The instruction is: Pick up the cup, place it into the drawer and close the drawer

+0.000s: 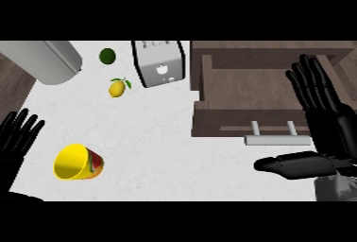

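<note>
1. Left hand (17,134) rests at the view's left edge, fingers straight and spread, holding nothing.
2. Yellow cup (77,162) stands upright on the white counter (167,142), mouth facing up, red-and-green pattern on its outer wall. It is just right of the left hand, well apart from the drawer.
3. Further back: a metal cylinder (52,59) at the corner, a dark green lime (106,56), a yellow lemon (118,88), and a toaster (162,63).
4. Wooden drawer (265,111) stands pulled open at right, its pale bar handle (277,138) toward the robot. Nothing shows inside.
5. Right hand (317,104) hovers over the drawer's right side, fingers straight and together, thumb held out sideways; empty.
6. Judgement: the pick-up step has not begun; the cup is ungrasped. The left hand sits nearest. The next move calls for reaching the upright cup and curling round its wall, then carrying it right across the counter into the drawer.
</note>
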You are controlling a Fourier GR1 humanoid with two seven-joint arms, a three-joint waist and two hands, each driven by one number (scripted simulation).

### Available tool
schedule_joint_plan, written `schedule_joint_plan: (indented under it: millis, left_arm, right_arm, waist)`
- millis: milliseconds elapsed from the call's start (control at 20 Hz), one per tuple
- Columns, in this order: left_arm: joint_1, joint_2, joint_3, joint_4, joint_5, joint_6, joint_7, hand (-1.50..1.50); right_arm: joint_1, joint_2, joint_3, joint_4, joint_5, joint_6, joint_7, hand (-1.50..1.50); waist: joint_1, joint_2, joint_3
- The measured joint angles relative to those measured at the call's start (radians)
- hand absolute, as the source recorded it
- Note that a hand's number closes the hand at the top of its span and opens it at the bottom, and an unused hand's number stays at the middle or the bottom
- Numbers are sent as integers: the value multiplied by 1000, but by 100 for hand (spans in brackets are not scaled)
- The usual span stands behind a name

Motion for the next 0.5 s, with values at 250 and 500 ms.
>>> schedule_joint_plan:
  millis: [250, 500]
  left_arm:
    - [-40, -6, 11, 182, -115, -15, -118, -150]
    - [-83, 10, 21, 367, -205, -33, -234, -150]
  right_arm:
    - [-8, -8, -16, 12, -3, 13, -19, -150]
    - [-57, -27, -46, 27, -25, 20, 14, -150]
  waist:
    - [-2, 0, 0]
    - [-3, 0, 0]
